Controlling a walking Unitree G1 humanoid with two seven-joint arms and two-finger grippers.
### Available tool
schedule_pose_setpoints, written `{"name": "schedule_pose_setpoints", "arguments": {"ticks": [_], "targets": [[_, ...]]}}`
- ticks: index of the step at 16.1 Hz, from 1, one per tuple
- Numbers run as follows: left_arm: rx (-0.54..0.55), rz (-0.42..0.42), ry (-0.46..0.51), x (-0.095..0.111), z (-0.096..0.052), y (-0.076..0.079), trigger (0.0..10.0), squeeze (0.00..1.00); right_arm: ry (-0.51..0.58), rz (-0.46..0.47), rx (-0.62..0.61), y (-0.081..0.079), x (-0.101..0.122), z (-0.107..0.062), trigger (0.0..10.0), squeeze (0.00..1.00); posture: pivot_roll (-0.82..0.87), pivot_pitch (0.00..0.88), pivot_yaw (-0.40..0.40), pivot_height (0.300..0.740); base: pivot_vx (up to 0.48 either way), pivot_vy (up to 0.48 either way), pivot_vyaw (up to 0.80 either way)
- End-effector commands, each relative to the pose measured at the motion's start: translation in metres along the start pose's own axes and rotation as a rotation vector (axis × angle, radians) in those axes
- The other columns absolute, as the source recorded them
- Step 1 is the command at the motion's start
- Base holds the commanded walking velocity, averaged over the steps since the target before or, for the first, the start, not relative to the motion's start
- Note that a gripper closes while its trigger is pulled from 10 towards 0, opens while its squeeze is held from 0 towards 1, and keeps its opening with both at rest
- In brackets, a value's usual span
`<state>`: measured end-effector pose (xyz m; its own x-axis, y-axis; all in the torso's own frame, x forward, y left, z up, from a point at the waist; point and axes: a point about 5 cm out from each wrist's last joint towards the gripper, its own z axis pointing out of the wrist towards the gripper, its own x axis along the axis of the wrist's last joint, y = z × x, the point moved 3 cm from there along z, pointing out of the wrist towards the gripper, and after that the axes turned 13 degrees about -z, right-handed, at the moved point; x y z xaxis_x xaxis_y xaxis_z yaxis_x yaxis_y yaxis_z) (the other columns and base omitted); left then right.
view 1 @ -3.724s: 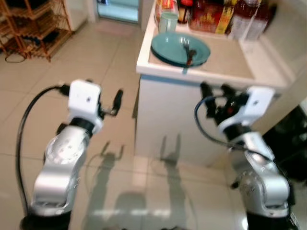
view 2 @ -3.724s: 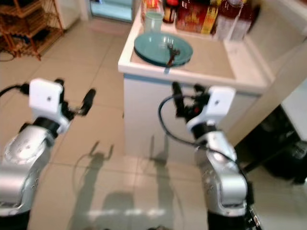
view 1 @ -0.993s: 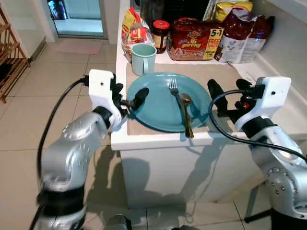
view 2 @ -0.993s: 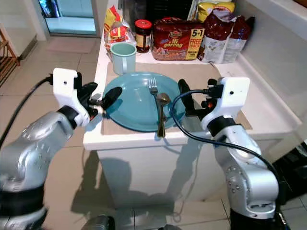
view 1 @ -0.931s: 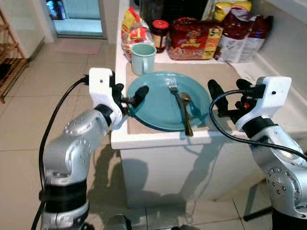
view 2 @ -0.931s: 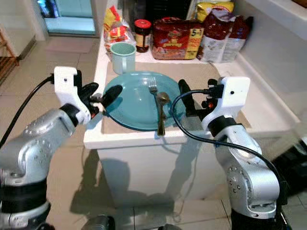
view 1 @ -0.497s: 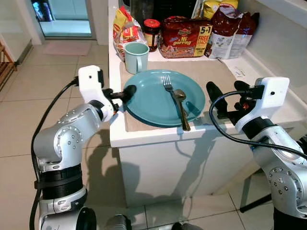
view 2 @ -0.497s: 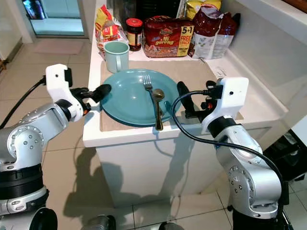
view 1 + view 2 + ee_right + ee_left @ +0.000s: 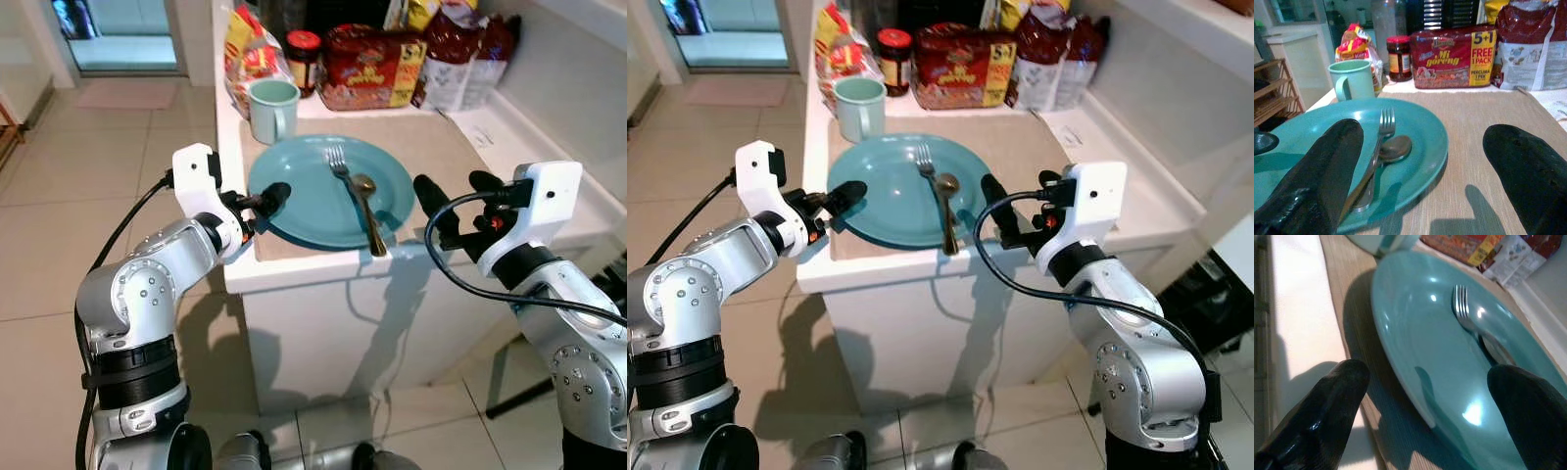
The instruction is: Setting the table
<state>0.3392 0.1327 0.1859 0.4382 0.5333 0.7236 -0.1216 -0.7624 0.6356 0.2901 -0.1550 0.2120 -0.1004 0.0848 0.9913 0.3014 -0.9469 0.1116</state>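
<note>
While both arms are held up at the near edge of the counter (image 9: pixel 323 269), the teal plate (image 9: pixel 304 191) is seen lying on a woven mat (image 9: pixel 1038 147) close to that edge, with a fork (image 9: pixel 338 162) and a spoon (image 9: pixel 364 201) laid across it, the spoon handle reaching out over the plate's near rim. The left hand (image 9: pixel 263 201) is placed at the plate's left rim with its fingers spread; in the left wrist view one finger sits over the plate and the other over the counter beside it, so nothing is gripped. The right hand (image 9: pixel 453 201) is held just beside the plate's right rim, its fingers likewise parted and empty. A mint mug (image 9: pixel 860 106) stands just behind the plate, and a jar (image 9: pixel 893 49) and food packets (image 9: pixel 950 64) are lined up further back. A lift of the plate by its rims appears to be in preparation. Because the cutlery lies loose, it could be sent sliding off the near rim if the plate were tilted toward the robot. A shallow pinch on the thin, glossy rim could slip, and a sideways push from either hand could shove the plate toward the mug or drag the mat.
</note>
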Motion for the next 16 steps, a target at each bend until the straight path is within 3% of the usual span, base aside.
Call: {"name": "schedule_pose_setpoints", "arguments": {"ticks": [1,4,8,12,16], "targets": [[-0.008,-0.001,-0.025,-0.003,0.001,0.004,10.0,0.0,-0.014,-0.007,0.023,-0.002,0.0,-0.002,10.0,0.0,0.06,0.078,-0.044,0.74,0.0,0.0,0.0],[0.002,-0.007,-0.037,-0.005,0.002,0.003,10.0,0.0,-0.04,-0.012,0.098,-0.011,-0.004,-0.004,10.0,0.0,0.06,0.076,-0.045,0.74,0.0,0.0,0.0],[-0.031,-0.073,-0.048,-0.007,0.007,0.006,10.0,0.0,-0.071,-0.031,0.336,-0.031,-0.006,-0.017,10.0,0.0,0.06,0.075,-0.043,0.74,0.0,0.0,0.0],[-0.051,-0.1,-0.062,-0.01,0.018,0.011,10.0,0.0,-0.093,-0.041,0.434,-0.038,-0.008,-0.028,10.0,0.0,0.05,0.076,-0.035,0.74,0.0,0.0,0.0],[-0.129,-0.119,-0.015,0.002,0.017,0.025,10.0,0.0,-0.076,-0.033,0.455,-0.04,-0.005,-0.031,10.0,0.0,0.05,0.076,-0.031,0.74,0.0,0.0,0.0]]}}
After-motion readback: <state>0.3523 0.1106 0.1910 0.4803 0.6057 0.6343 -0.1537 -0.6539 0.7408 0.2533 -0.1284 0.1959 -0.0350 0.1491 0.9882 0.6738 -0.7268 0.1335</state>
